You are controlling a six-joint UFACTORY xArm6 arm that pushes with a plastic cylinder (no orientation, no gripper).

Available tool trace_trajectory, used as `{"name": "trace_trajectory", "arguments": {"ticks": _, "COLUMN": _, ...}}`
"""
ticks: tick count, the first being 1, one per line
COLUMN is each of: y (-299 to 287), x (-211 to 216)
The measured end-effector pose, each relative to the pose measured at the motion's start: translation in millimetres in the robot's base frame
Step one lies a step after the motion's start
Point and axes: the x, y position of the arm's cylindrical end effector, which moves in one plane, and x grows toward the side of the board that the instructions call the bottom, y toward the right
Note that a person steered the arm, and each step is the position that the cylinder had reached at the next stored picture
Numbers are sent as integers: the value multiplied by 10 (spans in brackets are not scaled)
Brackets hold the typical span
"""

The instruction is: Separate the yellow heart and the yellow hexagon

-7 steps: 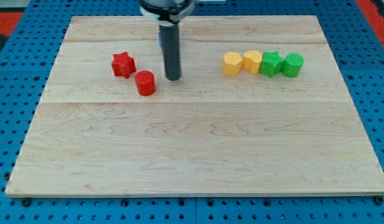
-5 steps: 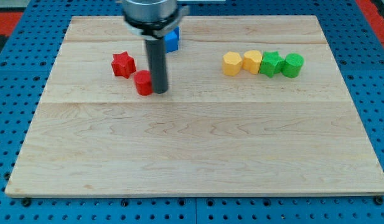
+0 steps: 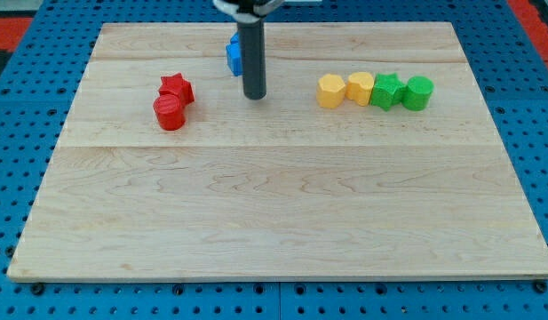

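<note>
My tip (image 3: 254,95) is resting on the counter (image 3: 274,222), well left of the yellow hexagon (image 3: 330,91) and yellow heart (image 3: 361,88), which are touching. No fingers here — just a rod. Pushing along the row risks dragging the green blocks (image 3: 402,92) too.

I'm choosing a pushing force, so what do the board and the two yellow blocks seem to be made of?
The pale board looks like unvarnished or matt-sealed wood: grain lines and plank seams run across it. The yellow hexagon block and yellow heart block look like matt moulded plastic or painted wood: even colour, no grain, soft highlights. I cannot tell which. My tip, on a dark rod, stands at their left, apart.
</note>
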Motion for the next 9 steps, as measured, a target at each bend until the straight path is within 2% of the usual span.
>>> {"name": "trace_trajectory", "arguments": {"ticks": 1, "y": 222, "x": -409}}
{"name": "trace_trajectory", "arguments": {"ticks": 2, "y": 758, "x": -561}}
{"name": "trace_trajectory", "arguments": {"ticks": 3, "y": 1338, "x": -479}}
{"name": "trace_trajectory", "arguments": {"ticks": 6, "y": 1312, "x": 287}}
{"name": "trace_trajectory", "arguments": {"ticks": 9, "y": 1312, "x": 360}}
